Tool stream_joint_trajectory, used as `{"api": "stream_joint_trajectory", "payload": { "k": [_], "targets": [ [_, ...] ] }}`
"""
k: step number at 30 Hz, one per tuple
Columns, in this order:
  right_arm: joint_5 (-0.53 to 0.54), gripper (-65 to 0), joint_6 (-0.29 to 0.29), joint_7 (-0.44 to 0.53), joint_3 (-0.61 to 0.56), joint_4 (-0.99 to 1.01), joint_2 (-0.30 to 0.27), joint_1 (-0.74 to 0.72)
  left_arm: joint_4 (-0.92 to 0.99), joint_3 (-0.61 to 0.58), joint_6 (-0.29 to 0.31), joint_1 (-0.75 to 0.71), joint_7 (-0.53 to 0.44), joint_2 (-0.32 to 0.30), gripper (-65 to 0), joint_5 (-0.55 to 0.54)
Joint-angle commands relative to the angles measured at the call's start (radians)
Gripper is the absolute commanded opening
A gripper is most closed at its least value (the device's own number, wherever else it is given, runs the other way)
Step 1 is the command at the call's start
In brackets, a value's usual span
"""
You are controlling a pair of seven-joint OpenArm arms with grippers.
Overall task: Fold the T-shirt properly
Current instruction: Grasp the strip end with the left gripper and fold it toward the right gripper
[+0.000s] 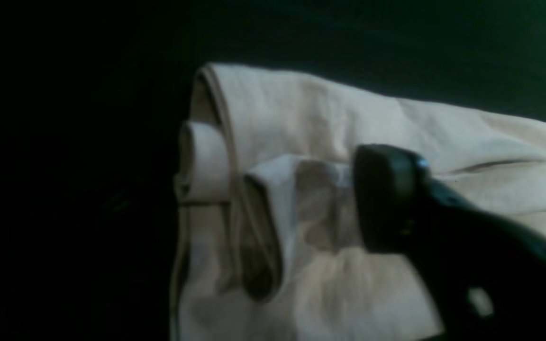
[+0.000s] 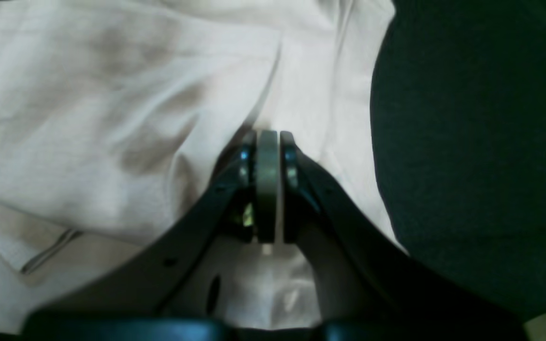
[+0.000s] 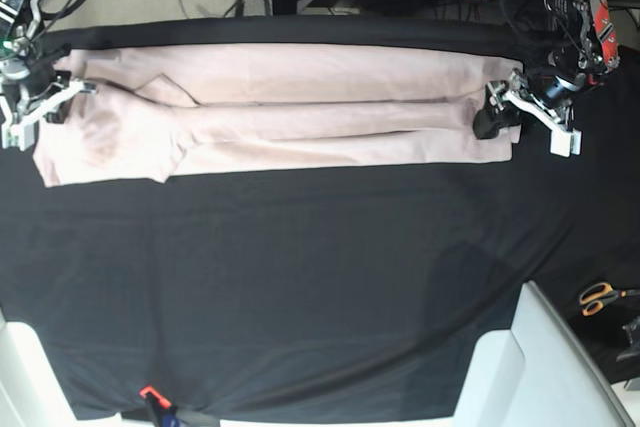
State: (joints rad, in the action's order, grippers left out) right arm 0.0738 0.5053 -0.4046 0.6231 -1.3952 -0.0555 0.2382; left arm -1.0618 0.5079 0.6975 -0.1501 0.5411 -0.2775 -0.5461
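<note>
- Left wrist view: the left tool (image 1: 349, 199) clearly shows one dark finger (image 1: 386, 199), lying over the rolled end of the pale pink T-shirt (image 1: 349, 118). The other finger is only faintly visible, but the tool is open, not gripping. Folded hems curl at the cloth's end beside the black table cloth (image 1: 64, 189).
- Right wrist view: the right tool (image 2: 268, 142) is clenched, its two fingers pressed together on a flat grey pad, sitting on the creased T-shirt (image 2: 88, 118). I cannot tell if fabric is pinched between them.
- Base view: the T-shirt (image 3: 300, 122) lies as a long narrow band across the far side of the counter (image 3: 300, 287), a tool at each end: left tool (image 3: 497, 107), right tool (image 3: 45, 97). Orange-handled scissors (image 3: 600, 297) lie off to the side.
</note>
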Motion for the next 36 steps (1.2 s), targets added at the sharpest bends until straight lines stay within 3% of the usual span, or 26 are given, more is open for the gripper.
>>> {"api": "stream_joint_trajectory", "payload": {
  "k": [1,7,11,19,27,31,36],
  "targets": [
    [0.010,-64.4,0.002,0.020,0.016,-0.020,-0.011,-0.006,-0.002,-0.001,0.001,-0.006,0.038,-0.009,-25.5,0.021],
    [0.010,-64.4,0.002,0.020,0.028,-0.020,-0.011,-0.003,0.004,-0.001,0.001,-0.006,0.038,-0.007,-44.9,0.021],
    [0.011,-64.4,0.008,0.020,0.028,-0.020,-0.011,-0.001,0.021,-0.002,0.001,0.005,0.033,-0.007,-65.0,0.021],
    [0.011,-64.4,0.010,0.020,0.028,-0.082,0.004,0.002,-0.025,-0.007,0.001,-0.003,0.030,-0.004,-65.0,0.021],
    [0.010,-64.4,0.010,0.016,0.021,-0.126,0.012,0.000,-0.297,-0.013,0.001,-0.101,0.033,0.002,-65.0,0.022],
    [0.008,-64.4,0.008,0.016,0.024,-0.125,0.024,-0.003,-0.427,-0.084,0.001,-0.151,0.037,0.013,-65.0,0.022],
    [0.008,-64.4,0.008,0.016,0.021,-0.125,0.024,-0.004,-0.614,-0.233,-0.141,-0.230,0.038,0.051,-65.0,0.021]
  ]
}}
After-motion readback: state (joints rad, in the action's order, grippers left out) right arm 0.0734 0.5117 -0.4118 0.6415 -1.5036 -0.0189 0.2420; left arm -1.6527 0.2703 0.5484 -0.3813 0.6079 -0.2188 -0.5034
